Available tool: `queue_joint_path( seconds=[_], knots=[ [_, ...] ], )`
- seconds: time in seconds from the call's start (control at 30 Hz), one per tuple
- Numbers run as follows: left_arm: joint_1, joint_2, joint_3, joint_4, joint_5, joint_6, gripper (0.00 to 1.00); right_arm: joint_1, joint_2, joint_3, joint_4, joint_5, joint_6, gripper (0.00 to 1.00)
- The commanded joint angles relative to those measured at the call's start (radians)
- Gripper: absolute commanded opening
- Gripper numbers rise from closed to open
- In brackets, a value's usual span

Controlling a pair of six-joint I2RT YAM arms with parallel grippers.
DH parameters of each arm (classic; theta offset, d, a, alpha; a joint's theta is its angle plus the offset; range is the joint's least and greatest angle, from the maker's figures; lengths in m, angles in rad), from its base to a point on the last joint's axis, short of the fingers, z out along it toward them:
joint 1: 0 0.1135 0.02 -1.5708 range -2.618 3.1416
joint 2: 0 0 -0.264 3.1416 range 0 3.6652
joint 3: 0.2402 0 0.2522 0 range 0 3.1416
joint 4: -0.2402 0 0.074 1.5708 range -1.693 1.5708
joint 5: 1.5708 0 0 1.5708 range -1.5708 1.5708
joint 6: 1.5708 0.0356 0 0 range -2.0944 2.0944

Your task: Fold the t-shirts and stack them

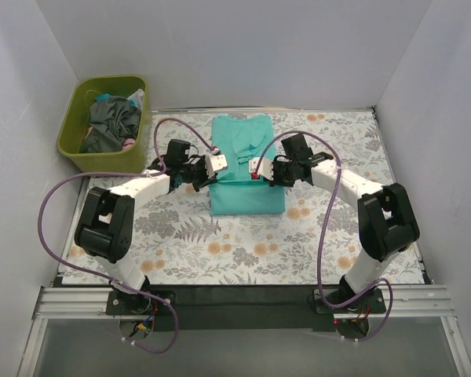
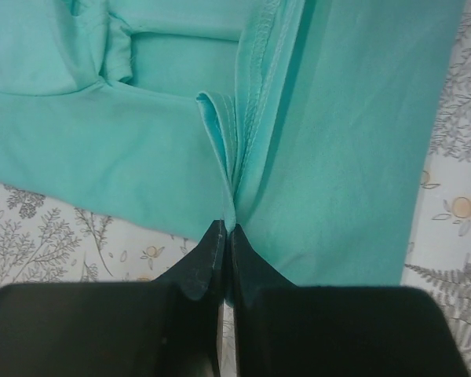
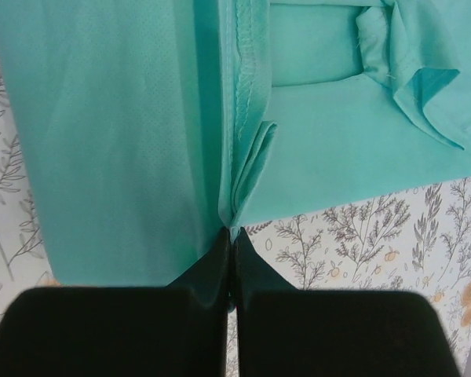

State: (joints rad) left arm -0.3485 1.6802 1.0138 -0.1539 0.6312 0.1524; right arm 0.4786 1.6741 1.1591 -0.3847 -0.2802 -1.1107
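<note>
The turquoise t-shirt [image 1: 247, 196] lies on the table cloth [image 1: 220, 251], toward the far edge of the table, midway between its left and right edges. The left gripper [image 2: 226, 236] is closed on a pinched ridge of hem at the shirt's left side. The right gripper [image 3: 229, 236] is closed on a matching ridge at the right side. Each pinch is shallow (only the fingertips hold cloth).

Risk: if the arms lift or travel unevenly, one ridge is likely to pull free and the fold skews.

Risk: a pinch that catches only the top layer leaves the lower layer behind.

The dark grey shirts [image 1: 114, 122] sit in the basket [image 1: 71, 149] by the far left corner.
</note>
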Motion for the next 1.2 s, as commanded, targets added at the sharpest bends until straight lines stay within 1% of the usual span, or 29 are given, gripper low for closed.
queue_joint_path(
  seconds=[0.0, 0.23, 0.5, 0.6, 0.63, 0.7, 0.73, 0.77, 0.83, 0.87, 0.9, 0.93, 0.97, 1.03, 1.1, 1.13, 1.17],
  knots=[
    [0.028, 0.035, 0.068, 0.073, -0.014, 0.029, 0.0, -0.023, 0.042, 0.085, 0.012, -0.007, -0.04, 0.01],
    [0.046, 0.136, 0.152, 0.096, -0.011, 0.039, 0.0, -0.046, 0.157, 0.191, 0.03, -0.01, -0.04, 0.01],
    [0.055, 0.22, 0.198, 0.132, -0.016, 0.049, 0.0, -0.06, 0.266, 0.292, 0.058, -0.005, -0.035, 0.01],
    [0.055, 0.248, 0.204, 0.148, -0.031, 0.042, 0.03, -0.06, 0.299, 0.315, 0.069, 0.016, -0.017, 0.01],
    [0.057, 0.253, 0.21, 0.175, -0.037, 0.039, 0.07, -0.06, 0.306, 0.323, 0.072, 0.025, -0.014, 0.09],
    [0.057, 0.272, 0.236, 0.182, -0.063, 0.019, 0.13, -0.06, 0.309, 0.327, 0.096, 0.062, -0.003, 0.25],
    [0.057, 0.279, 0.246, 0.182, -0.073, 0.009, 0.23, -0.061, 0.303, 0.339, 0.105, 0.076, 0.018, 0.34],
    [0.06, 0.283, 0.256, 0.183, -0.091, -0.014, 0.28, -0.064, 0.299, 0.347, 0.112, 0.084, 0.032, 0.37],
    [0.066, 0.276, 0.279, 0.182, -0.097, -0.04, 0.32, -0.074, 0.276, 0.384, 0.116, 0.084, 0.084, 0.46],
    [0.071, 0.267, 0.282, 0.189, -0.106, -0.056, 0.35, -0.075, 0.265, 0.393, 0.118, 0.085, 0.103, 0.47],
    [0.075, 0.244, 0.287, 0.191, -0.116, -0.101, 0.37, -0.08, 0.254, 0.402, 0.116, 0.079, 0.123, 0.47],
    [0.08, 0.23, 0.295, 0.186, -0.113, -0.117, 0.39, -0.083, 0.221, 0.402, 0.116, 0.072, 0.147, 0.48],
    [0.092, 0.214, 0.293, 0.18, -0.111, -0.135, 0.43, -0.087, 0.201, 0.39, 0.116, 0.053, 0.184, 0.48],
    [0.103, 0.156, 0.287, 0.177, -0.11, -0.209, 0.43, -0.09, 0.142, 0.37, 0.112, 0.038, 0.23, 0.46],
    [0.114, 0.119, 0.286, 0.125, -0.09, -0.256, 0.42, -0.098, 0.109, 0.327, 0.096, -0.006, 0.293, 0.4],
    [0.114, 0.086, 0.284, 0.105, -0.046, -0.311, 0.39, -0.098, 0.086, 0.314, 0.083, -0.026, 0.313, 0.35],
    [0.114, 0.073, 0.279, 0.047, -0.006, -0.335, 0.37, -0.098, 0.079, 0.304, 0.045, -0.046, 0.337, 0.34]
  ],
)
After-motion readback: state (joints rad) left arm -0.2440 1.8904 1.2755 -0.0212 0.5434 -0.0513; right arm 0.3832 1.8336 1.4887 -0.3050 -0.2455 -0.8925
